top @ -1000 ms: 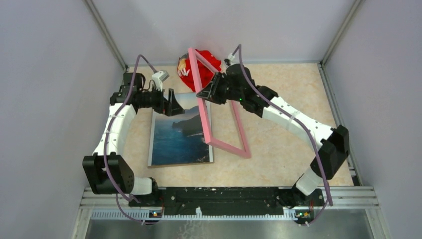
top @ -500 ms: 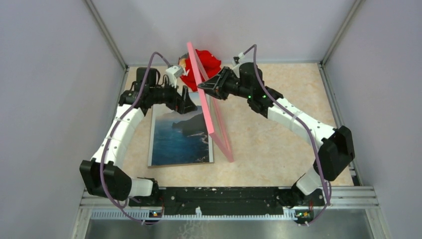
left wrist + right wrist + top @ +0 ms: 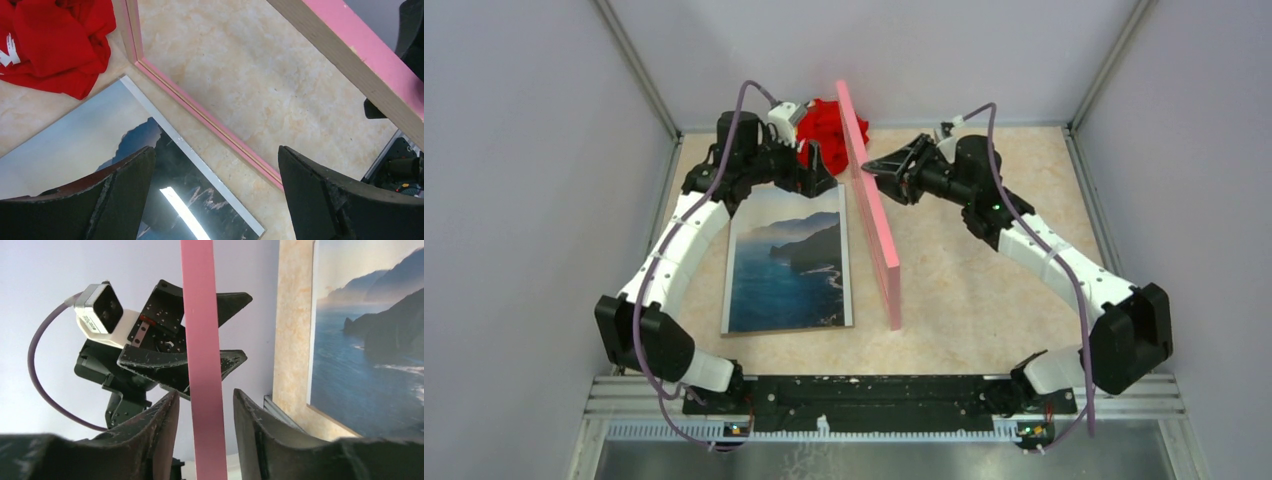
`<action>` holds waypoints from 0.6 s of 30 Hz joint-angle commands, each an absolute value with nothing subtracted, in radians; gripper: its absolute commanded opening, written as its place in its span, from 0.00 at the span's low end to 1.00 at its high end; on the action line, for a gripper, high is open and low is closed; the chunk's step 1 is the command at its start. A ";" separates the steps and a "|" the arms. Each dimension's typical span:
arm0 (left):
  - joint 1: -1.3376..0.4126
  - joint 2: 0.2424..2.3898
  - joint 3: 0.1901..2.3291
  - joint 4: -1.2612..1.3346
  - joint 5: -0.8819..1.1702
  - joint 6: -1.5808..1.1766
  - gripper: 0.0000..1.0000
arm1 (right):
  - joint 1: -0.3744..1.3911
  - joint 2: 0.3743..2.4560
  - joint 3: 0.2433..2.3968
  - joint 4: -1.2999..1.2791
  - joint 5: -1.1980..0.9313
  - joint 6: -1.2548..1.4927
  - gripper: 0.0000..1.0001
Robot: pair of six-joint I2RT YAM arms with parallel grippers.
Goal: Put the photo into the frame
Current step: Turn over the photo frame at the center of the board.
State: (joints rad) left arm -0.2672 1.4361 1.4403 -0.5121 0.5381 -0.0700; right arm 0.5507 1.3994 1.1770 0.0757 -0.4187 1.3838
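Note:
The photo (image 3: pixel 789 265), a mountain and sea print, lies flat on the table left of centre. It also shows in the left wrist view (image 3: pixel 75 135) and the right wrist view (image 3: pixel 370 340). The pink frame (image 3: pixel 876 225) stands upright on one long edge just right of the photo. Its lower bar (image 3: pixel 200 117) rests on the table beside the photo's edge. My right gripper (image 3: pixel 871 168) faces the frame's upper bar (image 3: pixel 200 340). That bar runs between the jaws of the right gripper (image 3: pixel 204 400) with a gap on both sides. My left gripper (image 3: pixel 824 168) is open and empty above the photo's far end (image 3: pixel 215 165).
A red cloth bundle (image 3: pixel 829 122) lies at the back, just behind the left gripper and beside the frame's far end (image 3: pixel 55 40). A thin brown edge (image 3: pixel 789 329) shows under the photo's near side. Walls close in the table on three sides.
The frame swung from leaning over the photo to standing upright and shifted right. My right gripper moved right and back with it. My left gripper moved toward the red cloth.

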 commanded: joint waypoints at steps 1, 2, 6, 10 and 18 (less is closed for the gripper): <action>-0.320 1.481 1.536 -0.433 0.464 -0.086 0.98 | 0.490 1.332 1.180 0.093 -0.487 1.394 0.49; -0.333 1.496 1.557 -0.436 0.452 -0.079 0.98 | 0.477 1.330 1.192 0.065 -0.501 1.379 0.53; -0.368 1.556 1.626 -0.459 0.424 -0.056 0.98 | 0.425 1.324 1.259 -0.077 -0.552 1.267 0.62; -0.381 1.590 1.643 -0.462 0.412 -0.044 0.98 | 0.384 1.334 1.383 -0.296 -0.557 1.114 0.65; -0.387 1.608 1.480 -0.434 0.359 0.022 0.98 | 0.336 1.341 1.584 -0.704 -0.419 0.851 0.59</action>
